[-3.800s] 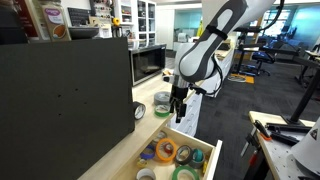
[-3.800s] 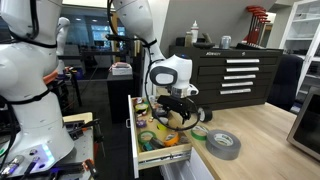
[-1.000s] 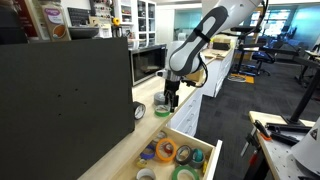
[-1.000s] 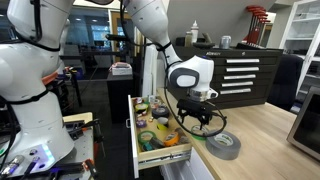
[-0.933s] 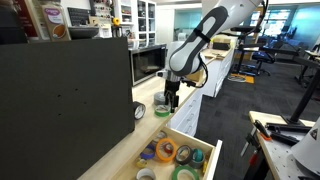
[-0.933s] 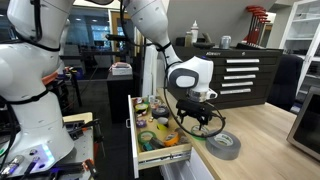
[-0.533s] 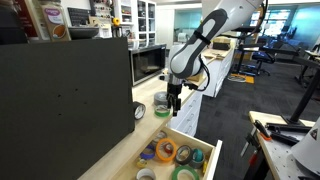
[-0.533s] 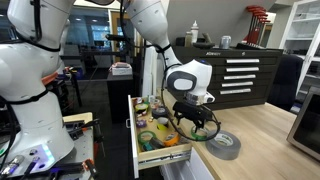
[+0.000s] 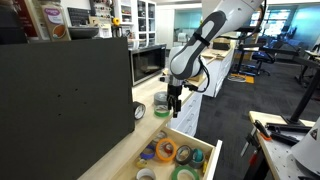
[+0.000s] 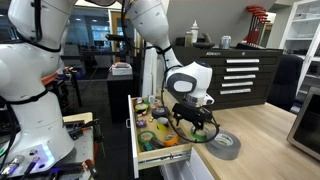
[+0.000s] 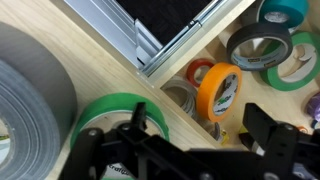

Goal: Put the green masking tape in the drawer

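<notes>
The green masking tape [image 11: 105, 113] lies flat on the wooden counter, next to the open drawer [image 11: 176, 52]. It also shows in both exterior views [image 9: 161, 111] [image 10: 202, 135]. My gripper [image 11: 200, 128] is open and empty. It hangs low over the counter's edge beside the drawer. One finger stands at the green roll's rim and the other over the drawer's side. The gripper shows in both exterior views [image 9: 175, 106] [image 10: 194, 123].
A big grey duct tape roll [image 11: 28, 88] lies against the green tape [image 10: 223, 144]. The drawer [image 9: 203, 143] holds several tape rolls, among them an orange one [image 11: 221, 91] and a dark grey one [image 11: 255, 45]. A black cabinet [image 9: 60, 95] stands on the counter.
The gripper has shifted a little from over the drawer toward the green tape, still open and empty. The green tape has not moved.
</notes>
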{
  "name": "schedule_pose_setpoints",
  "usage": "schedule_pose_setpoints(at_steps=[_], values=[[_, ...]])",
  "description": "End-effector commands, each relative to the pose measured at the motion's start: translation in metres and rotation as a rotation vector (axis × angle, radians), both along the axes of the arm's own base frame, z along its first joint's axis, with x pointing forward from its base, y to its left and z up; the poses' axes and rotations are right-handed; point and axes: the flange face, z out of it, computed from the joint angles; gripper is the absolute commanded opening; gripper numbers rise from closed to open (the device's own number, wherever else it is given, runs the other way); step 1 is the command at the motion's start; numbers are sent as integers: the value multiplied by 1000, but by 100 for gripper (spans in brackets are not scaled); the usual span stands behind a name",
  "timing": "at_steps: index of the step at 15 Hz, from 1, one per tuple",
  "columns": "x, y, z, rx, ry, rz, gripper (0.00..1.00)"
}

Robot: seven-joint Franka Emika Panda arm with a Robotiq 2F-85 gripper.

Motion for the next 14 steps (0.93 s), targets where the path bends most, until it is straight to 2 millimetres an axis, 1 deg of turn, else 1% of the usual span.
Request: schedule_pose_setpoints(at_steps=[1,7,11,14], values=[[9,13,-1,38,11,34,100],[20,39,4,44,16,82,100],[25,44,6,41,20,100,100],[31,47,12,37,16,111,100]])
